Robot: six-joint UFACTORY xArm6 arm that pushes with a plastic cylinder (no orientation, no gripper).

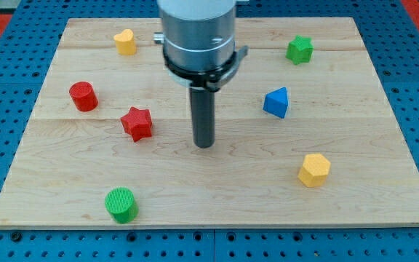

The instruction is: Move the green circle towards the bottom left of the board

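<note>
Your tip (204,145) sits near the middle of the counter (369,204), touching no block. There are no fingers on this rig, just the rod, so nothing is apart, together or clamped.

Green circle (121,204) is at about 7 o'clock from your tip, well apart from it, close to the counter's bottom edge on the view's left. It stands upright, alone, nothing touching it.

Red star (137,123) is at roughly 10 o'clock from the tip, the nearest block on that side, with a clear gap between. Red cylinder (84,96) is further out, past the star, at about 10 o'clock too.

Yellow heart (125,41) is up at 11 o'clock, near the counter's top edge.

Blue block (276,102), a wedge-like shape, is at 2 o'clock from the tip, near but not touching.

Green star (300,49) is at 1 to 2 o'clock, near the top edge on the view's right.

Yellow hexagon (314,169) is at 4 o'clock, well apart.

The arm's grey housing (197,33) hangs over the top middle and hides some counter behind it.
</note>
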